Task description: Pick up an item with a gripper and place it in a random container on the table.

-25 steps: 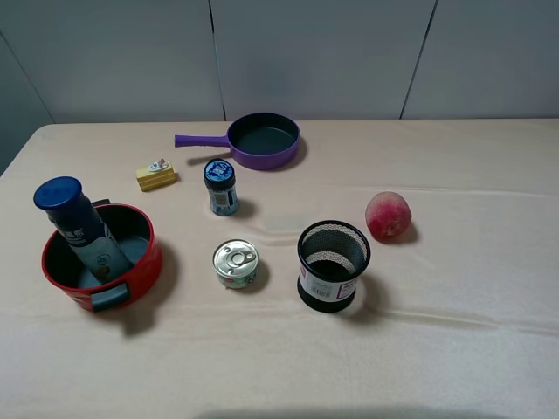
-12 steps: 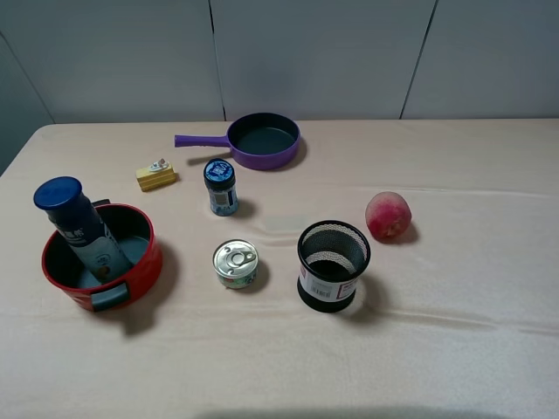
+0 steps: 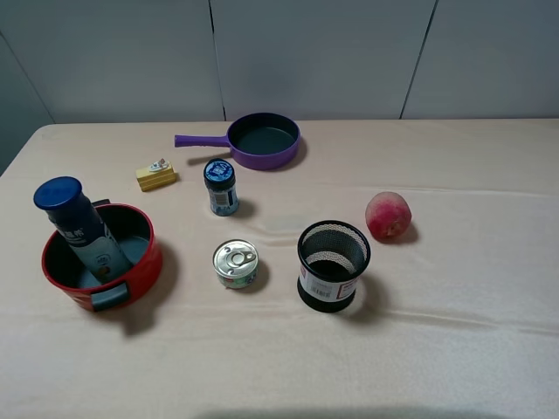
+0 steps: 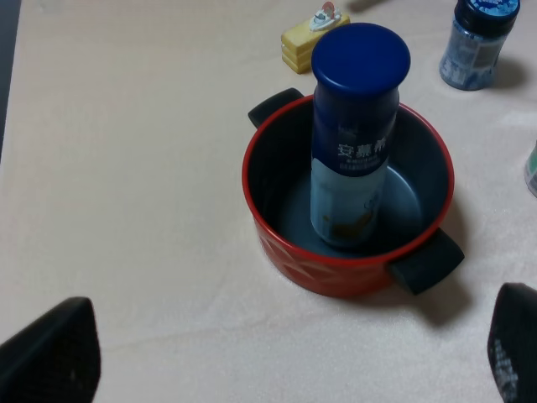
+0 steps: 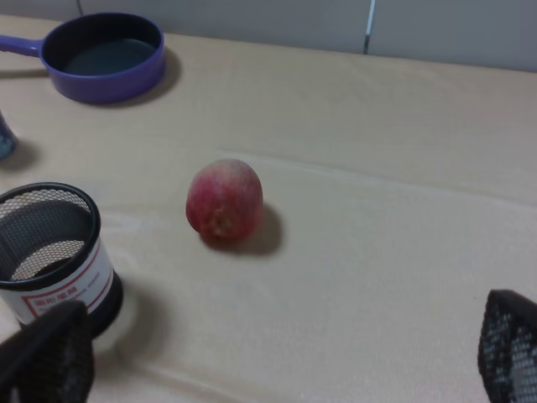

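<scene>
The tall white bottle (image 3: 83,231) with a dark blue cap stands, slightly tilted, inside the red pot (image 3: 150,253) at the table's (image 3: 454,332) left side. In the left wrist view the bottle (image 4: 357,143) stands in the pot (image 4: 336,281), and my left gripper (image 4: 281,357) is open and empty, back from the pot and apart from it. My right gripper (image 5: 277,353) is open and empty, well back from and above a peach (image 5: 224,200) and the black mesh cup (image 5: 50,243). Neither arm shows in the exterior high view.
A purple long-handled pan (image 3: 262,140) lies at the back. A short blue-lidded jar (image 3: 221,186), a yellow block (image 3: 156,175), a tin can (image 3: 235,263), the mesh cup (image 3: 332,262) and the peach (image 3: 388,215) stand about the middle.
</scene>
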Tool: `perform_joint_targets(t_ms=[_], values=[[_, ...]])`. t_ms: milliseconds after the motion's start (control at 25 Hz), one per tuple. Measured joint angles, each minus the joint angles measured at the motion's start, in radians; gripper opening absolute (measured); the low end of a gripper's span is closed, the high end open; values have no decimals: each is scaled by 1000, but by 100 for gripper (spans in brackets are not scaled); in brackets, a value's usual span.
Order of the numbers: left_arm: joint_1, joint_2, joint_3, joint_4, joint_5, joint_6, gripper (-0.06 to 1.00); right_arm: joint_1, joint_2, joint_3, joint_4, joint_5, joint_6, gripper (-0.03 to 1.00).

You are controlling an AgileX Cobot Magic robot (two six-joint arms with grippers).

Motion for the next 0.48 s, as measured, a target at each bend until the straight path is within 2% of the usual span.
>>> perform_joint_targets(t_ms=[480], values=[[0, 0, 0, 0, 0, 0, 93, 0, 0, 0, 0, 0, -1, 69]])
